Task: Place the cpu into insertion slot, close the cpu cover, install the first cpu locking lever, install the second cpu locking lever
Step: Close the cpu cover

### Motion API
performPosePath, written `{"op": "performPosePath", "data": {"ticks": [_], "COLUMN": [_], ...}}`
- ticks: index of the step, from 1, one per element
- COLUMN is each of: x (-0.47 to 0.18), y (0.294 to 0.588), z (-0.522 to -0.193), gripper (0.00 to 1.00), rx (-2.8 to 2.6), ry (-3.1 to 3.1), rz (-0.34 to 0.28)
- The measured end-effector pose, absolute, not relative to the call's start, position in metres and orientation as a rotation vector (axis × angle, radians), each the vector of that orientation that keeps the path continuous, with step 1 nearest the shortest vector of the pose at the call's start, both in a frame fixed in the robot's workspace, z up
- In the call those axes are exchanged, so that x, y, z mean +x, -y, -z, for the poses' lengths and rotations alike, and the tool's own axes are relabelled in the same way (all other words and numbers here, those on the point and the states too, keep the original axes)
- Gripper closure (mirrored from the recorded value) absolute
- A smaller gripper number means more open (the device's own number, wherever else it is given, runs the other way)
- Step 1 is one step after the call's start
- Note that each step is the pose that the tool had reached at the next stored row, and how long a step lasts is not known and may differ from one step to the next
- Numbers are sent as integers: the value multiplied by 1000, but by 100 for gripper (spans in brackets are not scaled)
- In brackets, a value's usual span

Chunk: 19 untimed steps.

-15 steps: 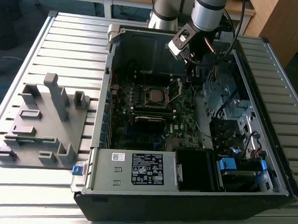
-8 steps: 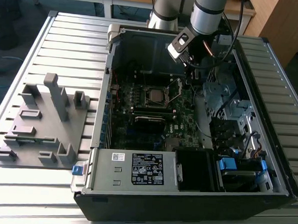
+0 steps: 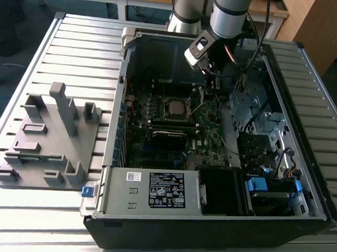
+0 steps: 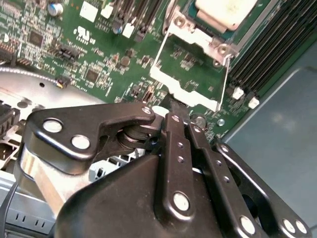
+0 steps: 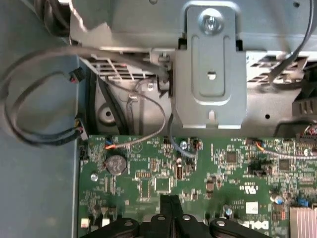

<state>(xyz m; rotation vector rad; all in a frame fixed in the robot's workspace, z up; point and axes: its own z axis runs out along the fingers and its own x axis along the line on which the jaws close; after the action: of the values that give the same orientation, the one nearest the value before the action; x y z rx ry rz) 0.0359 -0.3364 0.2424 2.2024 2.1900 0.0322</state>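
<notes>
The black desktop computer case (image 3: 207,241) lies open on its side on the ribbed grey metal table (image 3: 76,53), and the arm reaches down into it. Beneath the gripper spreads the green circuit board (image 5: 148,173).

The black 2-fingered gripper (image 4: 174,110) hangs low over that board. Its fingers are drawn together, and the first wrist view leaves only a hairline between them. They carry no loose part. I cannot tell whether the tips pinch the cover's lip or merely meet it.

The square insertion slot with its silvery metal rim (image 3: 177,108) lies ahead of the fingertips, on the far side of the cover. A silvery square cpu (image 4: 223,12) sits in it, so step 1 of 4 looks done.

The thin silvery cpu cover (image 4: 188,92), a square frame with a large window, is swung open away from the slot and toward the gripper. Its hinge is at the slot's near edge and its free edge is right at the fingertips. Green board shows through the window, but how steeply the frame stands I cannot tell. Step 2 is therefore not done, and it seems to be the work in hand.

I cannot pick out the 2 locking levers with confidence. With the cover open neither can be latched, so steps 3 and 4 remain.
</notes>
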Motion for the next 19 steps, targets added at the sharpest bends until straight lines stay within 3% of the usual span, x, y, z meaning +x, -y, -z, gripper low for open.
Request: {"op": "performPosePath", "data": {"ticks": [19], "x": [-40], "y": [337], "z": [-242], "gripper": [90], "rx": [2178], "ry": [-2164], "rz": [-104]}}
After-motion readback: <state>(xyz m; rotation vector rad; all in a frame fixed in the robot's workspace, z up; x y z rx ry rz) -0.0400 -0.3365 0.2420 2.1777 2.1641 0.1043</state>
